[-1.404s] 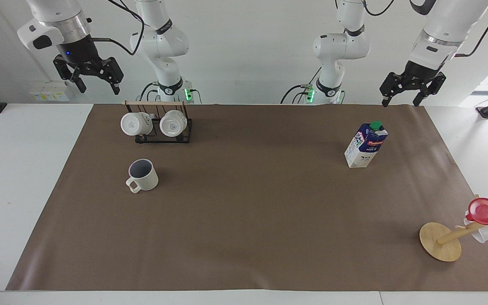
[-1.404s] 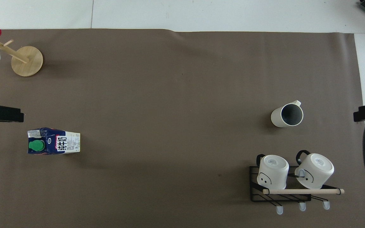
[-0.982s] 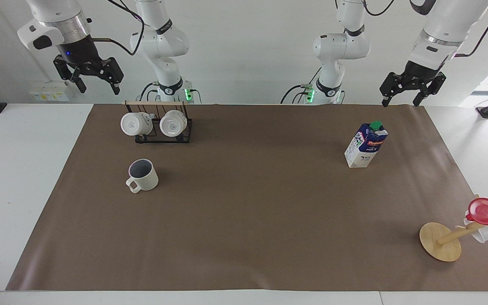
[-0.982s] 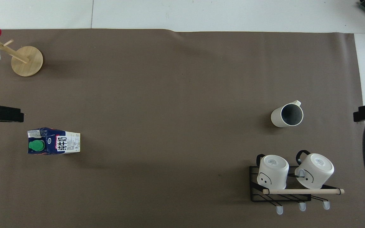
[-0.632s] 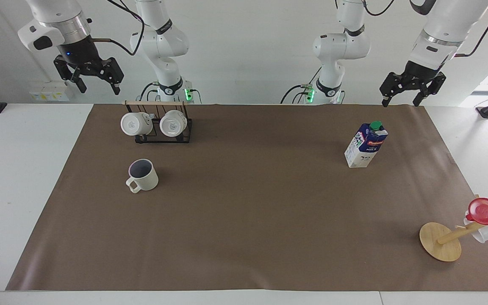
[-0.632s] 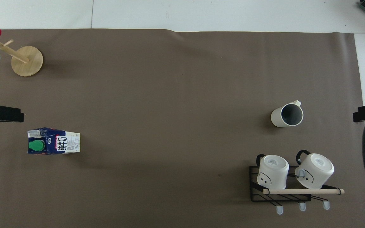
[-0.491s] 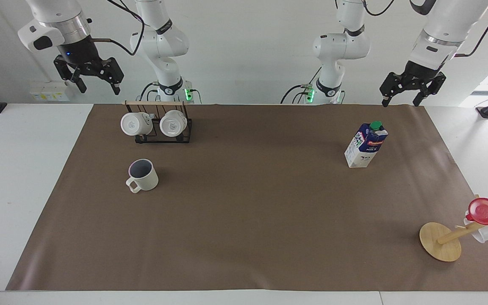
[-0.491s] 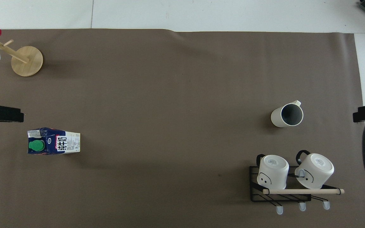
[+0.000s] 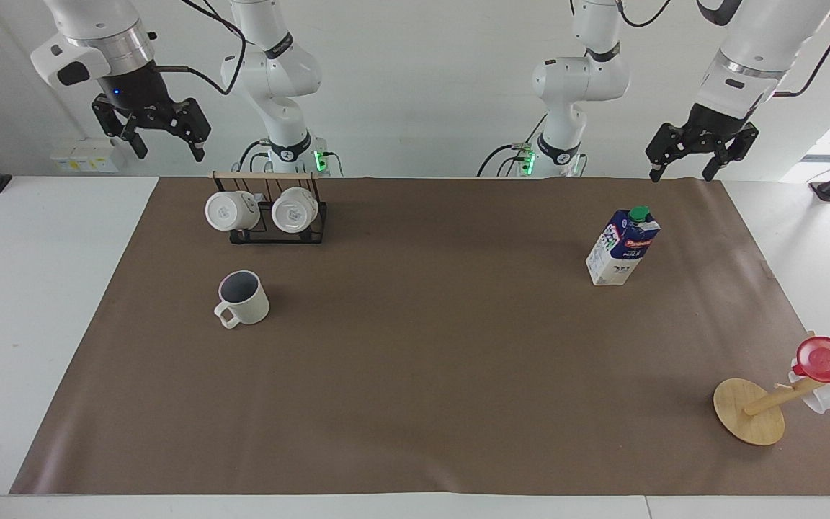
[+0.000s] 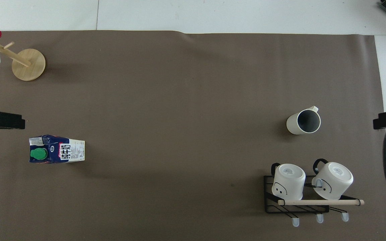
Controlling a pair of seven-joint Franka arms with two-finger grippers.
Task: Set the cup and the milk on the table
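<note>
- My right pincer (image 9: 163, 140) hangs high with its fingers spread and nothing between them, above the worktop's bare white edge at the right arm's end, about 10 o'clock from the mug rack (image 9: 276, 213) in the facing view.
- My left pincer (image 9: 683, 166) is also raised, spread and empty, over the mat's left-arm end, midway between front and back, at about 1 o'clock from the milk carton (image 9: 622, 246).
- The cream mug (image 9: 241, 298) stands upright on the brown mat (image 9: 415, 375), mouth up, handle turned away from my bases. It sits farther from me than the rack, at roughly 7 o'clock from it in the facing view, well apart from its bars.
- The milk carton stands upright on the mat toward the left arm's end, green cap on top, nothing touching it.
- I judge both already placed on the worktop (image 9: 40, 288); standing free and upright, they need no support, which is why I hold nothing.
- Room: the mat's middle is wide open between mug and carton. The two white mugs (image 9: 228, 210) hang on the rack close to my right pincer's way down, so I would mind that.
- The wooden cup stand (image 9: 750, 411) with its red cup (image 9: 829, 360) sits near the mat's corner, about 5 o'clock from the carton, well clear.
</note>
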